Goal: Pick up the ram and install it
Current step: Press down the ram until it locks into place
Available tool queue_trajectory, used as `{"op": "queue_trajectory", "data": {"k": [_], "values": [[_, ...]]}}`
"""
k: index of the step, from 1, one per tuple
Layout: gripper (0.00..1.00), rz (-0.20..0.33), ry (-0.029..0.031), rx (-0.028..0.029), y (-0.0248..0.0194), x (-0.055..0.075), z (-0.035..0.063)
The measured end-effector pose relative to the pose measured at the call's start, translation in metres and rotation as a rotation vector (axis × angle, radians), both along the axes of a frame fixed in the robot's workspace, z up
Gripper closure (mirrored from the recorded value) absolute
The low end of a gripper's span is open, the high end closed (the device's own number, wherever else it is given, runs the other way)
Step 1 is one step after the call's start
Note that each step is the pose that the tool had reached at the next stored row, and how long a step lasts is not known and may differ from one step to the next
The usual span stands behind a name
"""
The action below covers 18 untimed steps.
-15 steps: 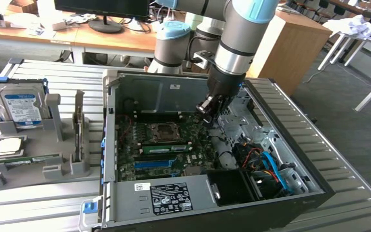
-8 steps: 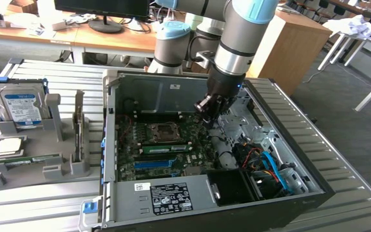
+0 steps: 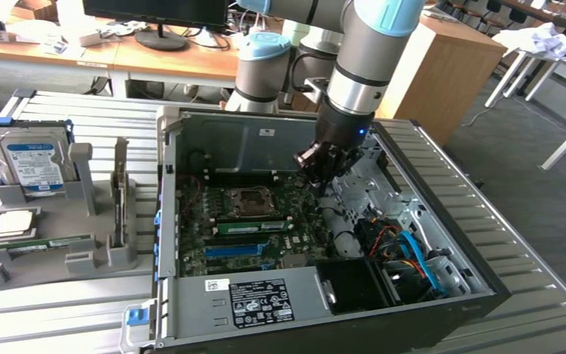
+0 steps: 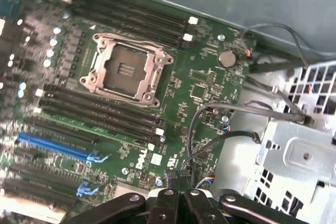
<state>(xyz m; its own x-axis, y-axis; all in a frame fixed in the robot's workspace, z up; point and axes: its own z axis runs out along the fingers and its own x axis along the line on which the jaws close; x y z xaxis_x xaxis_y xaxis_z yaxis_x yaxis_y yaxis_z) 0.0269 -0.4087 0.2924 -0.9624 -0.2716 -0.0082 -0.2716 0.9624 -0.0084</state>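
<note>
The ram point(image 3: 39, 243), a long narrow green stick, lies flat in the grey holder point(image 3: 94, 259) at the exterior view's left, outside the computer case. My gripper point(image 3: 320, 171) hangs inside the open case point(image 3: 430, 195), over the motherboard point(image 3: 263, 221) and far from the ram. In the wrist view the gripper point(image 4: 179, 199) is shut with nothing between its dark fingers. Below it lie the motherboard point(image 4: 199, 85), the open processor socket point(image 4: 125, 66) and the long black memory slots point(image 4: 100, 109), one of which already holds a green ram stick.
The holder also carries a blue-labelled hard drive point(image 3: 35, 164) standing upright and a square silver processor chip point(image 3: 15, 223). Cables point(image 4: 247, 109) and a metal drive cage point(image 4: 294, 150) crowd the case beside the gripper. A power supply point(image 3: 259, 301) fills the near end.
</note>
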Motion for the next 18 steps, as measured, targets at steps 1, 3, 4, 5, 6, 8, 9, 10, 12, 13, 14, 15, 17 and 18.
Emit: {"op": "queue_trajectory", "data": {"k": [1, 3, 4, 5, 6, 8, 9, 10, 12, 13, 14, 15, 17, 18], "values": [[0.9, -0.017, 0.0, 0.0, 0.0, 0.0, 0.0], [0.9, -0.052, 0.0, 0.0001, 0.0, 0.0, 0.0], [0.9, -0.069, 0.0, 0.0, 0.0, 0.0, 0.0], [0.9, -0.087, 0.0, 0.0, 0.0, 0.0, 0.0], [0.9, -0.104, 0.0, 0.0001, 0.0, 0.0, 0.0], [0.9, -0.141, -0.0001, 0.0, 0.0, 0.0, 0.0], [0.9, -0.159, 0.0, 0.0, 0.0, 0.0, 0.0], [0.9, -0.177, 0.0, 0.0, 0.0, 0.0, 0.0], [0.9, -0.213, 0.0, 0.0001, 0.0, 0.0, 0.0], [0.9, -0.231, 0.0, 0.0001, 0.0, 0.0, 0.0], [0.9, -0.246, 0.0, 0.0, 0.0, 0.0, 0.0], [0.9, -0.249, 0.0, 0.0001, 0.0, 0.0, 0.0], [0.9, -0.249, 0.0002, 0.0017, 0.0, 0.0, -0.0001], [0.9, -0.249, 0.0003, 0.0028, 0.0, 0.0, -0.0001]]}}
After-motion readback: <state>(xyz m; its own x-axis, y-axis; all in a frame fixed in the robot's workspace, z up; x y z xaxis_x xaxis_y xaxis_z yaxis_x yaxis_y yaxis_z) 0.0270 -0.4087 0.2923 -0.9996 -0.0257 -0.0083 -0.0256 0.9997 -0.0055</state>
